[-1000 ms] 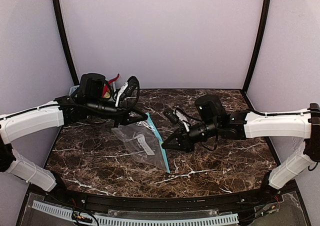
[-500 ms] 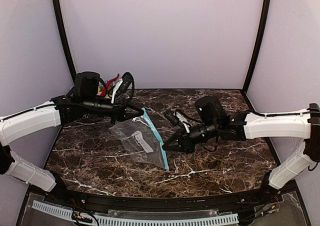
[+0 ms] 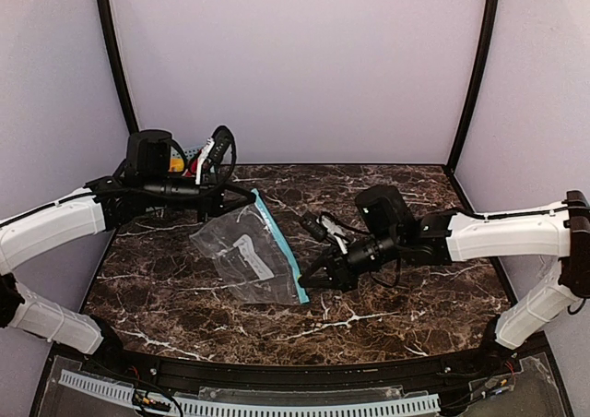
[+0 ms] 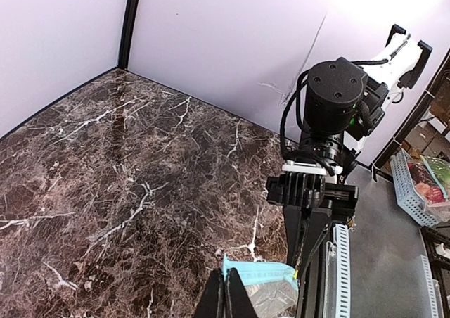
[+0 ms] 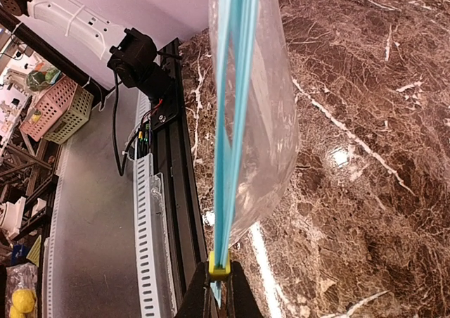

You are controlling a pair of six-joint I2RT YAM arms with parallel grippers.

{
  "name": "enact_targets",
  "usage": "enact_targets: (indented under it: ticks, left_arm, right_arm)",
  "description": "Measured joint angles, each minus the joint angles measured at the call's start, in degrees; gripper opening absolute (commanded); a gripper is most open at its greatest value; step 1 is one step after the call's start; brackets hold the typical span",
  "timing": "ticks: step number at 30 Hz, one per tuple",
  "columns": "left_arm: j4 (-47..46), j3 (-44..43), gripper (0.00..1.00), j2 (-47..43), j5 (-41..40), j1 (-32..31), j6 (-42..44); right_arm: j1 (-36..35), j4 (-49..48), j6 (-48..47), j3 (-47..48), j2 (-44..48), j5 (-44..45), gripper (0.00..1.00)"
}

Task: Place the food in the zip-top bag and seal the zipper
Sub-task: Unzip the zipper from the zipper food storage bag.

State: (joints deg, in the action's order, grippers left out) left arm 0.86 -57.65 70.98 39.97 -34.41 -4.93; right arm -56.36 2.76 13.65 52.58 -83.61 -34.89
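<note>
1. The left arm [image 3: 55, 228] and right arm [image 3: 502, 232] have smooth white shells on their long links, with black joints between them.
2. Each wrist carries a black cylindrical motor housing [image 3: 149, 148]; the right one's round cap [image 4: 336, 86] shows small holes around its face.
3. Thin black cables [image 4: 287, 121] loop loosely beside the wrists.
4. The left gripper [image 3: 247, 194] and right gripper [image 3: 311, 277] are black, with slim tapered fingers [image 5: 239, 305].
5. A white cable tie [image 5: 68, 17] rings the left arm's shell.

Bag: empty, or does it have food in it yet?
Empty. Top and right wrist views look straight through the bag: only its print and the marble table show, nothing inside.
</note>
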Motion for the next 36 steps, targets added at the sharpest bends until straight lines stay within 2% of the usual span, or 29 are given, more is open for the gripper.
enact_targets:
  ticks: [18, 23, 27, 36]
  left_arm:
    - [-0.96, 0.46, 0.01, -2.01, -0.55, 2.67, -0.24]
    - [-1.77, 0.5, 0.01, -1.99, 1.95, 2.89, 0.0]
    - [-3.65, 0.39, 0.01, -1.2, 7.82, 3.48, 0.02]
    - [-2.21, -1.25, 0.01, 3.17, 17.7, 1.38, 1.64]
  right_arm:
    - [-1.22, -0.09, 0.63, -0.44, -1.25, 0.02, 0.0]
    - [-1.36, 0.63, 1.01, -0.5, -0.83, 1.05, 0.38]
    - [-1.64, 2.86, 1.99, -1.01, 2.73, 5.05, 0.56]
    - [-1.77, 0.87, 4.15, -1.27, 13.92, 18.51, 0.61]
